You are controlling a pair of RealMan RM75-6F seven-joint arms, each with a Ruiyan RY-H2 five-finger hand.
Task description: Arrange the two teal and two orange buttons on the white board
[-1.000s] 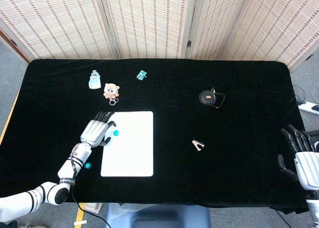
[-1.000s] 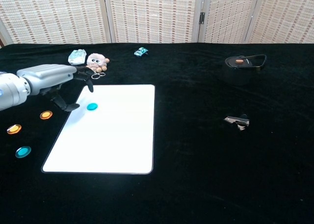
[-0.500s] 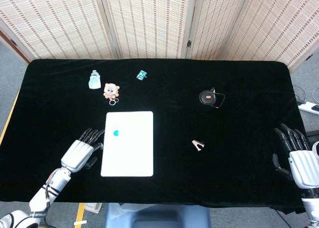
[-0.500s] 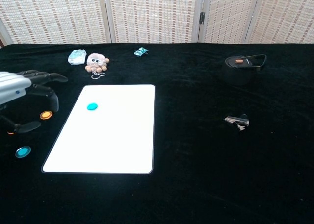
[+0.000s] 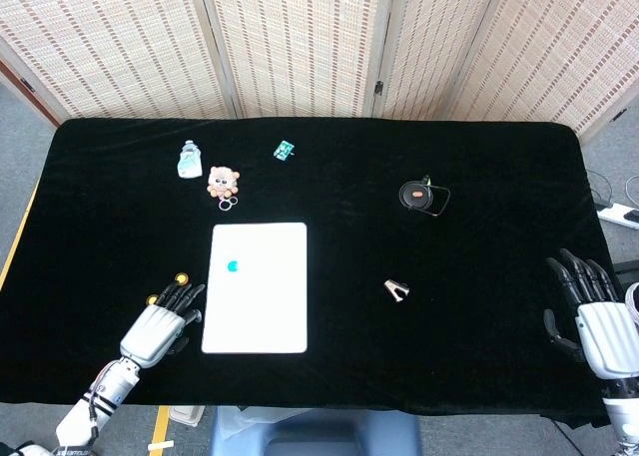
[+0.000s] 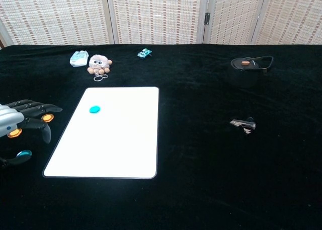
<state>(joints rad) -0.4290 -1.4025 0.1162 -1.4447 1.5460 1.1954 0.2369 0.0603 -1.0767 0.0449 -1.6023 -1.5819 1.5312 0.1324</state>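
Buttons: one teal button [image 6: 94,109] is placed on the white board [image 6: 115,149]. Two orange buttons [image 6: 47,118] and the second teal button [image 6: 23,153] lie off-board beside the left hand [image 6: 20,124], fingers spread, nothing held. Right hand [image 5: 599,316] idle, fingers apart, empty. Roughly a quarter done.

the head view looks steeply down from high above the near edge, far enough back to take in the whole black bench [image 5: 499,197] with the woven screens behind it. the chest view sits lower and nearer, facing across the bench top at a shallow angle, cutting off its near corners. both share the white board [image 5: 256,287] [image 6: 108,132] and the far row of small items.
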